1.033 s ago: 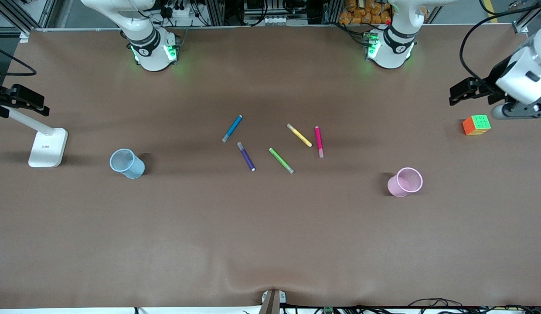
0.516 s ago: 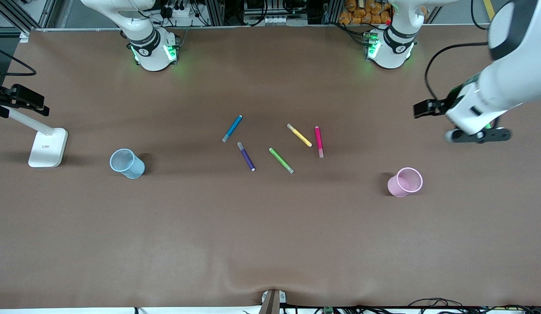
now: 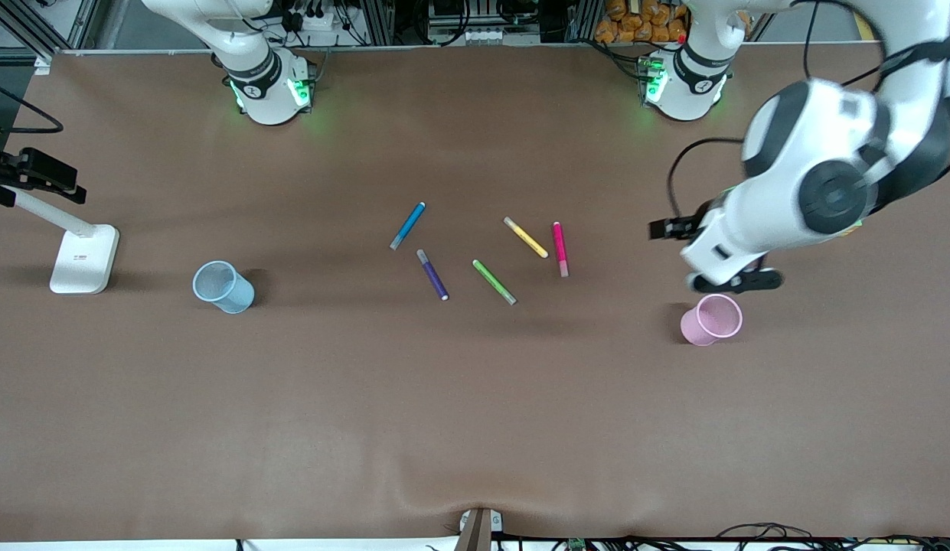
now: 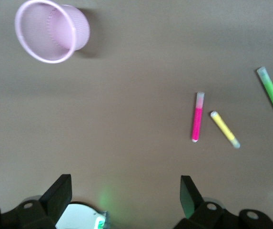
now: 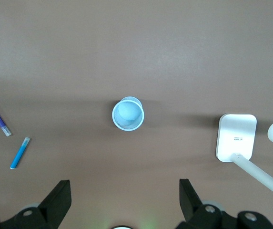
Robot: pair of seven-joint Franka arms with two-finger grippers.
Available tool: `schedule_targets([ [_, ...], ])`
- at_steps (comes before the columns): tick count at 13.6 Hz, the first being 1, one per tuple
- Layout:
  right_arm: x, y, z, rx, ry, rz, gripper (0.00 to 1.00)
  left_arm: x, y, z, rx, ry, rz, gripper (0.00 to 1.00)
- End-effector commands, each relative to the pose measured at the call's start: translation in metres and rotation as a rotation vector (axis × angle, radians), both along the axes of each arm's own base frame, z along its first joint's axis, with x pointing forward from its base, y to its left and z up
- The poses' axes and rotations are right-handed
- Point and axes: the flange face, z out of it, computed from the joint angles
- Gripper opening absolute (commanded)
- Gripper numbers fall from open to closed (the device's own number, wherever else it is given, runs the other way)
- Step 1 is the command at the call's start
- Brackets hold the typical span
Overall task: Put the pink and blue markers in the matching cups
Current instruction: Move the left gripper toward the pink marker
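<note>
Spreading wide with nothing between them, the left gripper's (image 4: 125, 191) fingers (image 4: 60, 191) are seen in the left wrist view, pointed down at bare surface (image 3: 475, 413). In the front view the left gripper (image 3: 739, 281) is carried in the air just above the pink cup (image 3: 712, 319), at the left arm's end of the surface. The left arm is bent at the elbow, its forearm swung down from its base toward the cup, wrist angled downward.

The right gripper's (image 5: 125, 193) fingers (image 5: 59, 196) are likewise held apart and empty, looking straight down at the blue cup (image 5: 128, 113); the gripper itself is shown at the left edge of the front view. The right arm is parked, waiting.

The pink marker (image 3: 559, 249) is lying flat mid-surface, just beside the yellow marker (image 3: 526, 237), not touching it. The blue marker (image 3: 407, 226) is lying flat toward the right arm's end of the pen group, near the purple marker (image 3: 432, 274). The green marker (image 3: 494, 282) is placed between the purple and pink ones, nearer the front camera. The blue cup (image 3: 223, 287) is upright, well apart from the pens, near a white lamp stand (image 3: 83, 259). Both cups are seen empty.
</note>
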Motion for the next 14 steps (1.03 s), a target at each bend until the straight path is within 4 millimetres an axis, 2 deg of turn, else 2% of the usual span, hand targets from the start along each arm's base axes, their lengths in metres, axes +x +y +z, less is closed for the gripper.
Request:
schedule_targets([
  [1, 0.000, -0.006, 0.001, 0.001, 0.003, -0.009, 1.00, 0.004, -0.038, -0.034, 0.009, 0.010, 0.055, 1.00],
  [2, 0.003, -0.006, -0.003, 0.001, 0.001, -0.001, 1.00, 0.003, -0.049, -0.046, 0.017, 0.010, 0.076, 1.00],
  [4, 0.019, 0.000, -0.025, -0.009, 0.037, 0.017, 1.00, 0.001, -0.076, -0.070, 0.026, -0.001, 0.112, 1.00],
  [6, 0.020, 0.000, -0.026, -0.008, 0.036, 0.017, 1.00, -0.007, -0.098, -0.106, 0.033, -0.011, 0.148, 1.00],
  [7, 0.029, 0.000, -0.041, 0.000, 0.047, 0.017, 1.00, -0.013, -0.106, -0.121, 0.034, -0.024, 0.168, 1.00],
  [8, 0.049, 0.002, -0.079, -0.001, 0.087, 0.022, 1.00, -0.018, -0.107, -0.137, 0.036, -0.030, 0.184, 1.00],
  [9, 0.059, 0.003, -0.104, -0.010, 0.123, 0.027, 1.00, -0.021, -0.108, -0.148, 0.030, -0.040, 0.191, 1.00],
  [12, 0.064, -0.004, -0.125, -0.001, 0.158, 0.011, 1.00, -0.035, -0.122, -0.184, 0.037, -0.039, 0.212, 0.99],
  [13, 0.063, 0.003, -0.130, 0.006, 0.176, -0.002, 1.00, -0.038, -0.126, -0.195, 0.046, -0.024, 0.218, 0.92],
  [14, 0.058, 0.011, -0.136, -0.008, 0.210, -0.064, 1.00, -0.038, -0.126, -0.202, 0.048, -0.019, 0.220, 0.89],
])
